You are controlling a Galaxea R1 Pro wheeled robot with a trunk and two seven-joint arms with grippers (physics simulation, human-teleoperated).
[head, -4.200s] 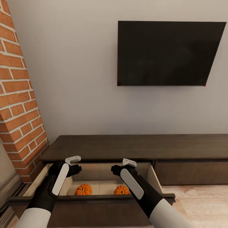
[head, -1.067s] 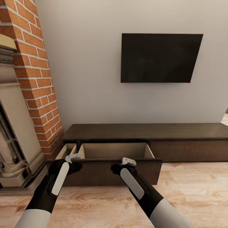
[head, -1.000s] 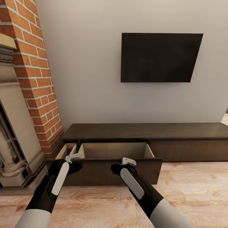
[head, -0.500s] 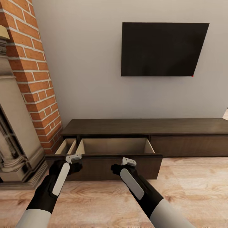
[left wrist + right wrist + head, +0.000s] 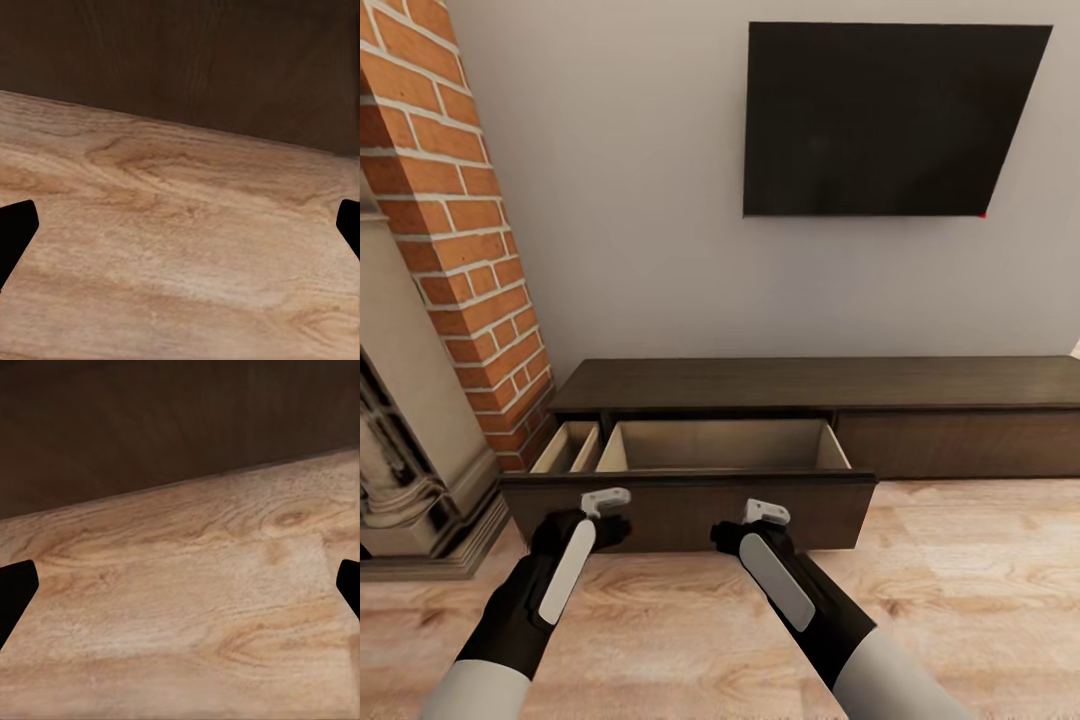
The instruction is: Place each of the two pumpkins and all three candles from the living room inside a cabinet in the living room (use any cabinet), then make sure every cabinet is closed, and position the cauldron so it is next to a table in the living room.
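Room: wooden floor [image 5: 980, 590] is lying before the cabinet [image 5: 810, 385].
Drawer [image 5: 690, 505]: standing open.
Grippers: left gripper [image 5: 605, 497] and right gripper [image 5: 767, 512] are spread, grasping nothing.
Advice: push the front squarely with both.

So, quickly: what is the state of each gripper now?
Left gripper: open, holding nothing.
Right gripper: open, holding nothing.

Open drawer blocks the way at centre frame

The cabinet [image 5: 810, 385] has its drawer [image 5: 690, 508] pulled out at lower centre, its front just ahead of both grippers; the drawer's top is unobstructed. Brick fireplace [image 5: 435, 300] closes the left edge. Bare wood floor [image 5: 980, 580] lies free at lower right.
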